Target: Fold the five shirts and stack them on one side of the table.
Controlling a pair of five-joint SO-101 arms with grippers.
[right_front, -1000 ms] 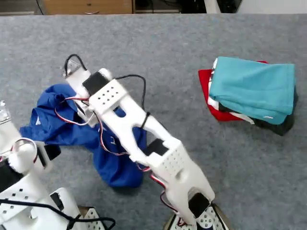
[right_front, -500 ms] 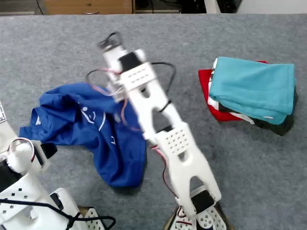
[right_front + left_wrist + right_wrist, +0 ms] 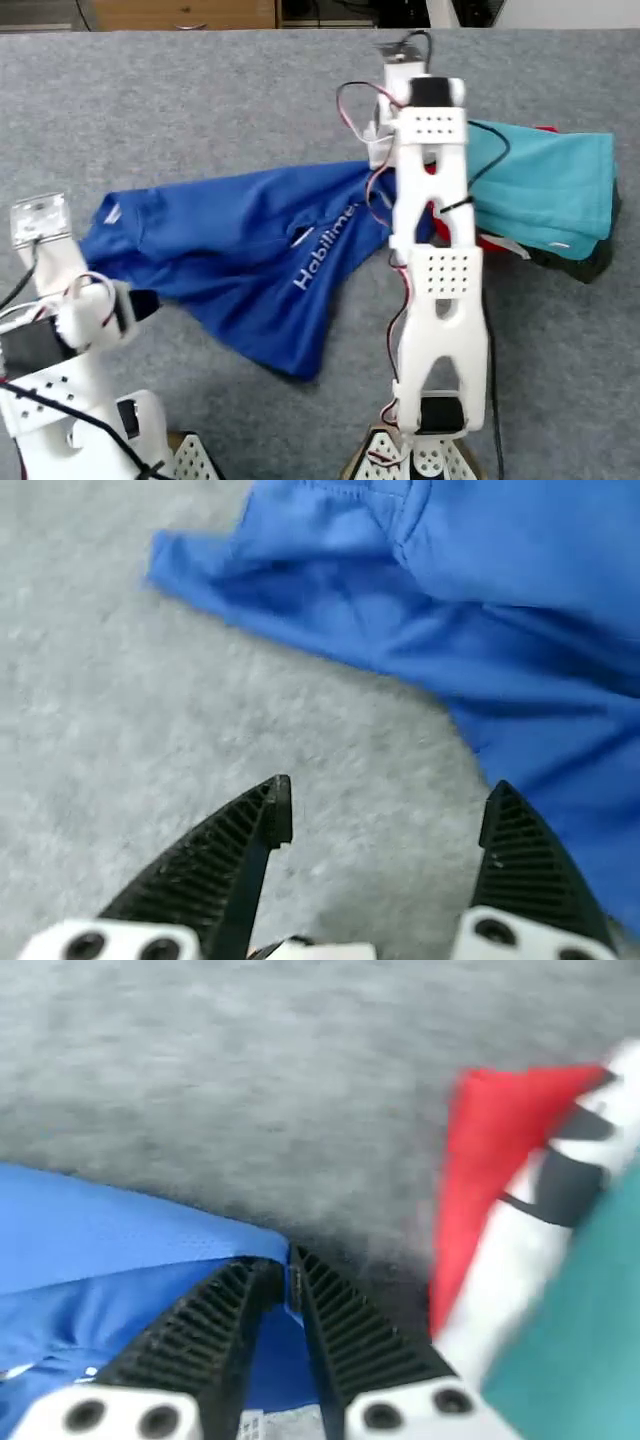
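A blue shirt [image 3: 250, 255] lies stretched across the middle of the grey table, with white lettering on it. My right gripper [image 3: 378, 155] is shut on the blue shirt's [image 3: 90, 1260] edge, close beside the stack; in the right wrist view its fingers [image 3: 235, 1305] pinch blue cloth. A stack of folded shirts [image 3: 530, 190] sits at the right, teal on top, red [image 3: 490, 1160], white and dark below. My left gripper [image 3: 385, 805] hangs open over bare table at the left, just short of the blue shirt's [image 3: 420, 590] near edge.
The table's grey felt [image 3: 200, 90] runs bare along the back and at the front right. The right arm's white links [image 3: 435, 290] cross the table in front of the stack. A wooden cabinet [image 3: 180, 12] stands beyond the far edge.
The right arm has swung from the left to the right with the blue shirt in its gripper, pulling the crumpled cloth out long toward the stack. The left arm has shifted slightly.
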